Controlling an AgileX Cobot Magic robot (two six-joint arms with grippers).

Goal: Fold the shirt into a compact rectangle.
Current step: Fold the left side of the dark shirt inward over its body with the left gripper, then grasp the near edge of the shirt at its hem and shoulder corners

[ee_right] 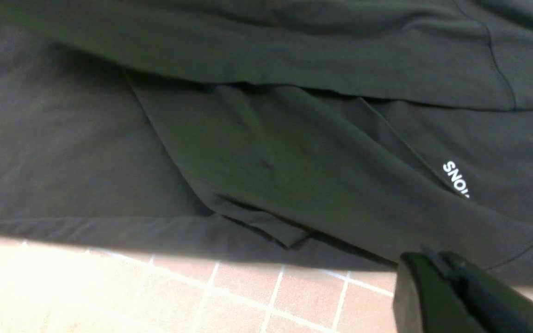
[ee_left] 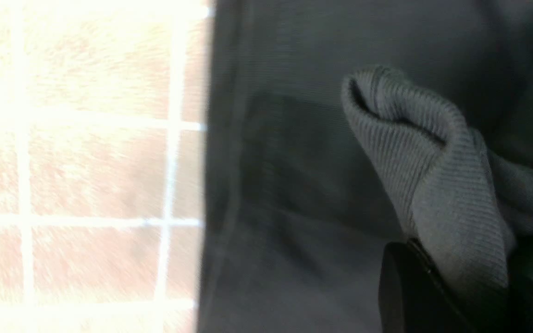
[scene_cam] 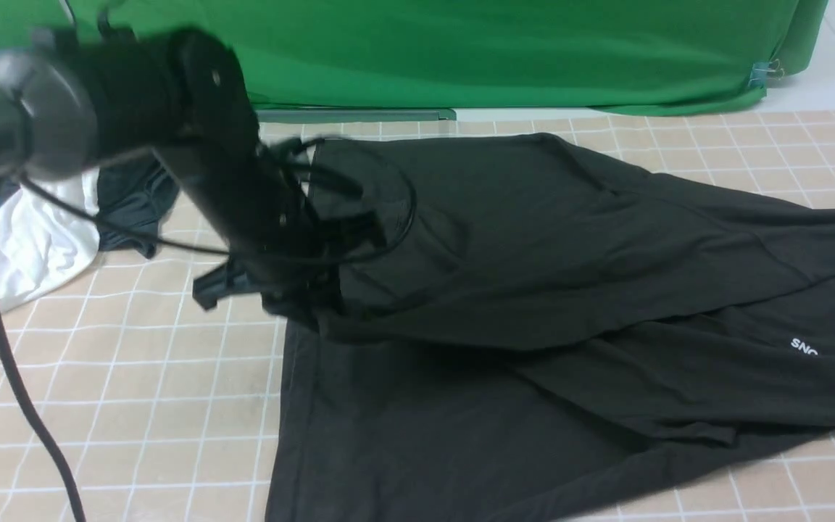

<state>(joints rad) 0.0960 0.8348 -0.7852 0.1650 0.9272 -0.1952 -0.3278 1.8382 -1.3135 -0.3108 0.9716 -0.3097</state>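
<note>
The shirt [scene_cam: 533, 246] lies across the middle and right of the table [scene_cam: 135, 377]. Its lower body is flat on the tiled cover, and an upper layer is raised and draped over it, which I read as a fold in the making. A scrap of white lettering [scene_cam: 803, 347] shows near the right edge.

The left tool [ee_left: 470, 286] is clenched on a ribbed band [ee_left: 433, 175] of the shirt, probably a sleeve cuff, which stands up in a loop between its fingers [ee_left: 410, 291]. Taking that firmer band makes sense, since it should stretch less than the thin knit and carry the whole layer with it.

The left arm [scene_cam: 229, 188] slants forward and down from the left side, its wrist low at the shirt's left edge and blurred.

The right tool [ee_right: 426, 273] has its jaws pressed together above the near hem, well up from the table. I cannot tell whether it nips any cloth. The right arm is outside the front view, though the shirt runs off toward that side.

A white garment [scene_cam: 33, 239] and a smaller dark garment [scene_cam: 135, 203] lie heaped at the far left, apart from the shirt.

The raised layer sags in creases — the next move calls for an even pull.
</note>
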